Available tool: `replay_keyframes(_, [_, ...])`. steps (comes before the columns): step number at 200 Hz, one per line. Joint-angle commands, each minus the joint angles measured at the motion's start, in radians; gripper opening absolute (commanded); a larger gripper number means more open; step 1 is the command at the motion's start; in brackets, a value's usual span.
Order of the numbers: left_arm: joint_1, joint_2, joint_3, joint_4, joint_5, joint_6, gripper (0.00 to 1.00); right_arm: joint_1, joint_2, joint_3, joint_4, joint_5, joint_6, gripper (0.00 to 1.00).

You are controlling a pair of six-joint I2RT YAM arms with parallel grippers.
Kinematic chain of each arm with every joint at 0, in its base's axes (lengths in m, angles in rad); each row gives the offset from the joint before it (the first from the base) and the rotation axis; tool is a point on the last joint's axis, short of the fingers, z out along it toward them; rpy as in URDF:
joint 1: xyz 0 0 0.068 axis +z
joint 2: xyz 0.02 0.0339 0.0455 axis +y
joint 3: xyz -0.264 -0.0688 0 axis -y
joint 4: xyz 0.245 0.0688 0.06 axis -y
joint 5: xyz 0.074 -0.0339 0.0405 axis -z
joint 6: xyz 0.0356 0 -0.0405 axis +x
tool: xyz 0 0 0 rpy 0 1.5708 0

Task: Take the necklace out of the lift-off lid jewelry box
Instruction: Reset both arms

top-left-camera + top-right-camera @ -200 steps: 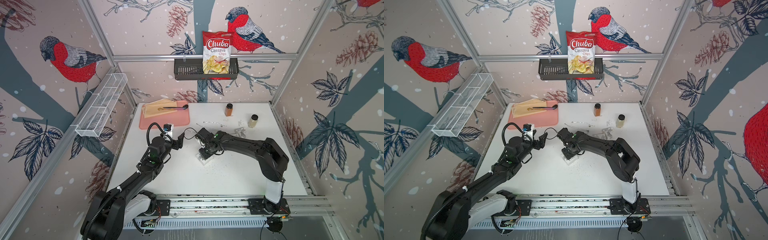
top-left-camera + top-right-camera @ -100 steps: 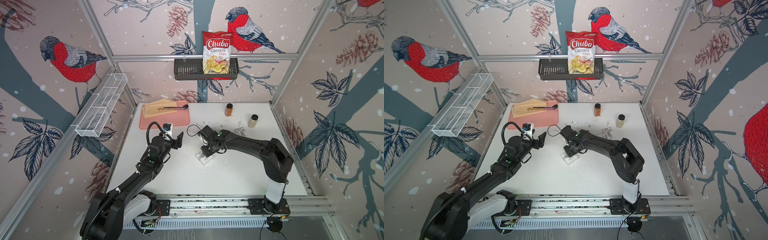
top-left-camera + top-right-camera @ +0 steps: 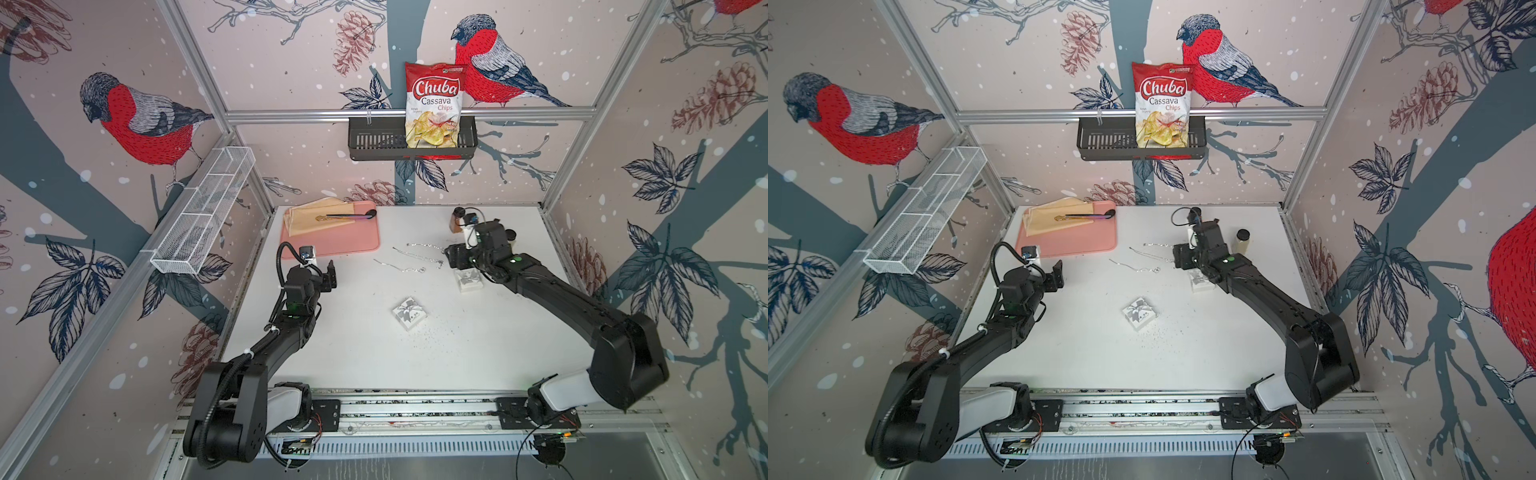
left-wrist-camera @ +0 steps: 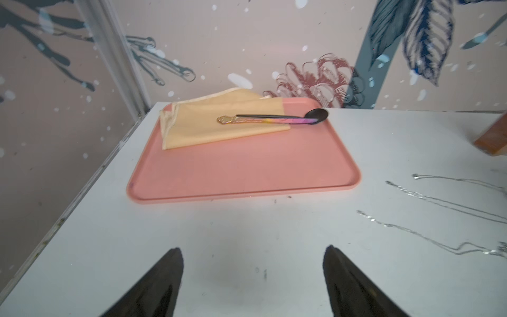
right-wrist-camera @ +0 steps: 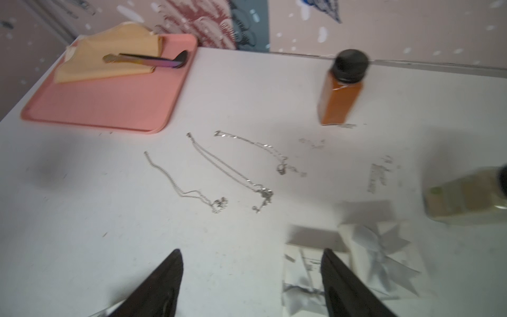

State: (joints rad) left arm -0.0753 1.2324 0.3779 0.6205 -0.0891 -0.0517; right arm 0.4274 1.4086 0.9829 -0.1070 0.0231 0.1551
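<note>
Necklaces (image 5: 264,191) lie out on the white worktop (image 3: 374,365): three thin silver chains, loosely stretched side by side, each ending in a small knot of clasp or pendant. They rest on the back half of the worktop, between the pink tray (image 3: 332,246) and the right end effector (image 3: 455,255). Which chain is the task's own I cannot tell.

A box (image 3: 409,312), small, square, of white card with a grey bow printed on top, stands mid-worktop, well apart from both arms. Fine dark specks scatter just beside it. A second box (image 3: 469,279) with the same print sits under the right wrist. The right wrist view shows it blurred, with a white, bow-printed top and a bow-printed piece just beside it.

The right end effector is released: its black, tapered fingers (image 5: 337,277) stand wide with bare worktop and part of the second box between them, near the chains' ends without touching. The left end effector (image 4: 252,248) is likewise spread and empty, over bare worktop near the tray's front edge.

The tray is smooth, with rounded corners. On it lies a folded beige cloth (image 4: 219,131), and across that a spoon (image 4: 274,119) with a dark bowl, an iridescent handle and a gold tip. A square-sided amber jar (image 5: 340,101) with a black cap stands behind the chains; a paler jar (image 3: 1241,245) stands near it.
</note>
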Motion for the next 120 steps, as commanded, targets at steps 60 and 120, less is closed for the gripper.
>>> replay_keyframes(60, [0.038, 0.207, -0.100, 0.459, -0.129, -0.007, 0.88, -0.365, -0.225, -0.602, 0.820, 0.223, -0.012, 1.00])
replay_keyframes(120, [0.038, 0.271, -0.115, 0.538, -0.147, -0.010, 0.89, -0.399, -0.117, -0.832, 1.285, 0.291, -0.034, 1.00])
